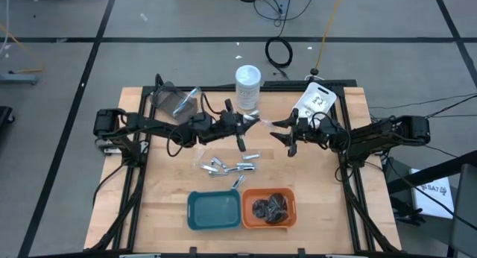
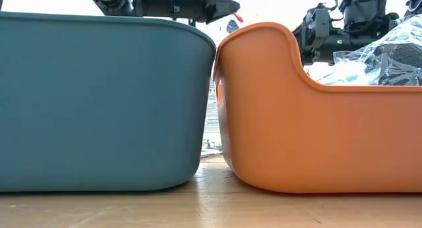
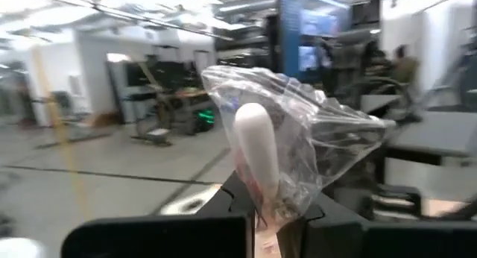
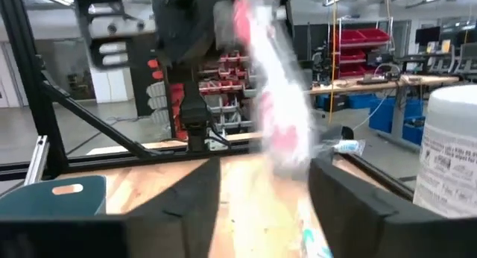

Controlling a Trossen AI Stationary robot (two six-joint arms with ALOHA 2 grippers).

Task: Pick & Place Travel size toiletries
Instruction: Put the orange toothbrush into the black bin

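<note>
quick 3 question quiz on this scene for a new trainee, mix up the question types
1. True or false: the teal tray holds dark bundles.
2. Which gripper is shut on the clear wrapped piece? A) left gripper B) right gripper
3. Fill in: the white-lidded jar stands at the table's ___ edge, beyond both grippers.

Key:
1. False; the dark bundles lie in the orange tray, and the teal one looks bare.
2. A; the right gripper's jaws stand open just beside it.
3. Far.
</note>
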